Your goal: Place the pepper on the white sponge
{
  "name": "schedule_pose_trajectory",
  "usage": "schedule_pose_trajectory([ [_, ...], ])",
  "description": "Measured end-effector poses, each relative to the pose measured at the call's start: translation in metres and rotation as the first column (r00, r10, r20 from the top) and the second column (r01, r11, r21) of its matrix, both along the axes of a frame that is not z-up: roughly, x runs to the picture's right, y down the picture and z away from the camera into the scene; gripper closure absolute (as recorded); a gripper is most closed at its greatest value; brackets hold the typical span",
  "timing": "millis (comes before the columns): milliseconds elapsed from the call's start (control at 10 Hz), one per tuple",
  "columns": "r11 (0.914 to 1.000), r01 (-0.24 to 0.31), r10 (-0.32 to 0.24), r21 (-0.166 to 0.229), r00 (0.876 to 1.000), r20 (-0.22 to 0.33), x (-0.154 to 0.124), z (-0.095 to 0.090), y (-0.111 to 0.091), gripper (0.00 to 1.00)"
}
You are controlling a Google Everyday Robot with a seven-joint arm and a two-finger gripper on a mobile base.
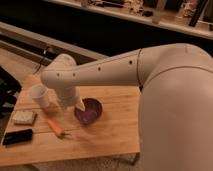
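Note:
The pepper is a slim orange-red piece lying on the wooden table, front left of the purple bowl. The white sponge lies flat near the table's left edge, a short way left of the pepper and apart from it. My gripper hangs below the bulky white arm, between the paper cup and the bowl, just above and behind the pepper. The arm hides most of it. Nothing shows in its grasp.
A white paper cup stands at the back left. A purple bowl sits mid-table beside the gripper. A black phone lies at the front left, below the sponge. The white arm spans the right side.

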State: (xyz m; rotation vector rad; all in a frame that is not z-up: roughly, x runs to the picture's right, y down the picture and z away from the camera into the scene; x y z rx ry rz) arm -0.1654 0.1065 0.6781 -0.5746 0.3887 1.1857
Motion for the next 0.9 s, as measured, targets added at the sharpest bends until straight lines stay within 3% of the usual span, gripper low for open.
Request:
schedule_pose_trajectory([
  [300, 0.9914, 0.125, -0.127, 0.039, 0.989, 0.072, -0.033, -0.009, 0.0, 0.35],
  [600, 0.9631, 0.255, -0.265, 0.087, 0.953, 0.149, -0.075, -0.011, -0.003, 0.35],
  [700, 0.9443, 0.31, -0.326, 0.111, 0.927, 0.185, -0.095, -0.011, -0.005, 0.35],
  [900, 0.9178, 0.37, -0.395, 0.143, 0.889, 0.233, -0.12, -0.01, -0.01, 0.35],
])
